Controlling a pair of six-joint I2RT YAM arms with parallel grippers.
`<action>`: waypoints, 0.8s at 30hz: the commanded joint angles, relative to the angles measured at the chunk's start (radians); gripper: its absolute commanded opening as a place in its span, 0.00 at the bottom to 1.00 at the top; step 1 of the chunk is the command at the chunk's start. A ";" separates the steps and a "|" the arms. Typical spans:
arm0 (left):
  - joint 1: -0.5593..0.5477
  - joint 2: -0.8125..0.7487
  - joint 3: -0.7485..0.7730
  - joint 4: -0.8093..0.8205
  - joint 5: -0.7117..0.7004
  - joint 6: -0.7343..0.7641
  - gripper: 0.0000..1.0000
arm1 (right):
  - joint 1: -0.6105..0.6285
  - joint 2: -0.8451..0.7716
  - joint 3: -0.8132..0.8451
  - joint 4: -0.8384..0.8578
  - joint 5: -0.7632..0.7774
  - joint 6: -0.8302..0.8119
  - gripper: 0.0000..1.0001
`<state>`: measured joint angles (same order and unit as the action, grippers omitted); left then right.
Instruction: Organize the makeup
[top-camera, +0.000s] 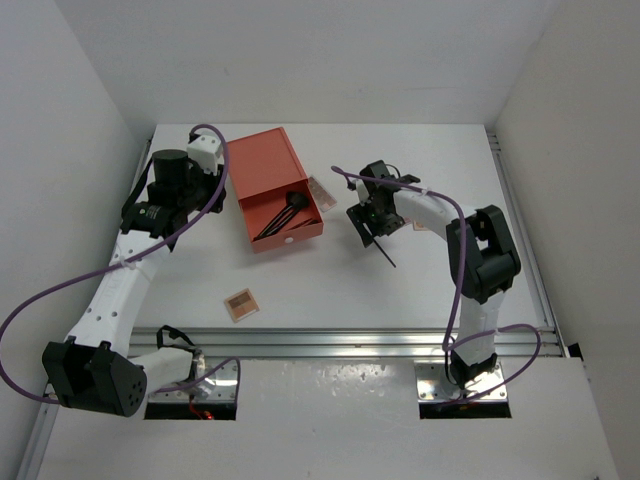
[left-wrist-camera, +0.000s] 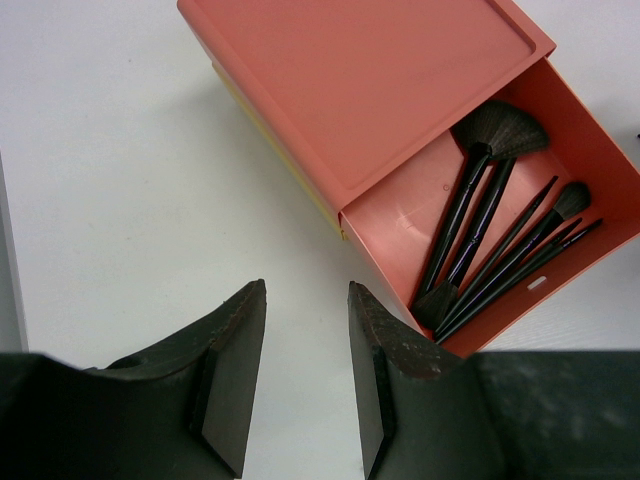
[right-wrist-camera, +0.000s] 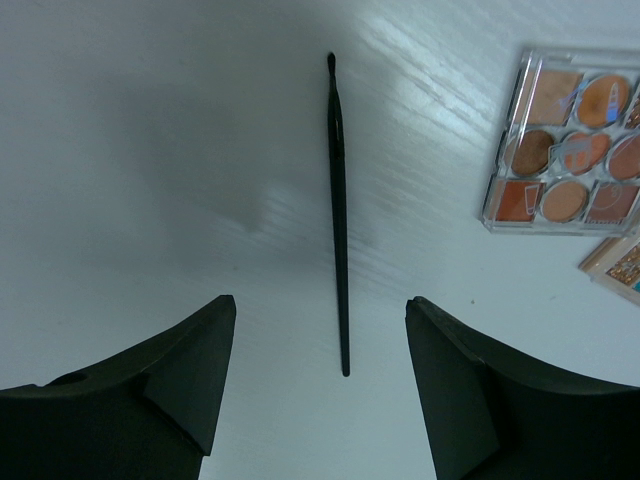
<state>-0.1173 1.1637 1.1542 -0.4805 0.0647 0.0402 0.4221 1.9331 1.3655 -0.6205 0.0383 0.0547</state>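
Several thin black brushes (left-wrist-camera: 500, 240), one fan-shaped (left-wrist-camera: 497, 130), lie in the open drawer of the orange-red box (top-camera: 268, 170). My left gripper (left-wrist-camera: 305, 300) is open and empty over bare table, just left of the drawer; in the top view it (top-camera: 200, 160) is at the box's left side. One thin black brush (right-wrist-camera: 338, 200) lies on the table, its near end between the open jaws of my right gripper (right-wrist-camera: 320, 310). It also shows in the top view (top-camera: 385, 255) under that gripper (top-camera: 365, 225). A palette with orange and tan pans (right-wrist-camera: 562, 140) lies to the right.
A glittery palette's corner (right-wrist-camera: 620, 262) shows at the right edge. A small square palette (top-camera: 240, 303) lies near the table's front edge, another (top-camera: 322, 192) right of the box. White walls enclose the table on three sides.
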 joint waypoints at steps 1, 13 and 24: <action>0.011 -0.004 -0.001 0.033 0.015 -0.016 0.44 | -0.008 0.010 0.014 -0.005 0.069 0.028 0.69; 0.021 -0.013 -0.001 0.033 0.015 -0.025 0.44 | -0.016 0.142 -0.020 0.002 0.032 0.065 0.28; 0.030 -0.004 -0.001 0.033 0.024 -0.025 0.44 | -0.010 -0.052 0.050 0.033 0.009 -0.077 0.00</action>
<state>-0.1024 1.1637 1.1542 -0.4797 0.0719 0.0349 0.4137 2.0174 1.3636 -0.6361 0.0422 0.0505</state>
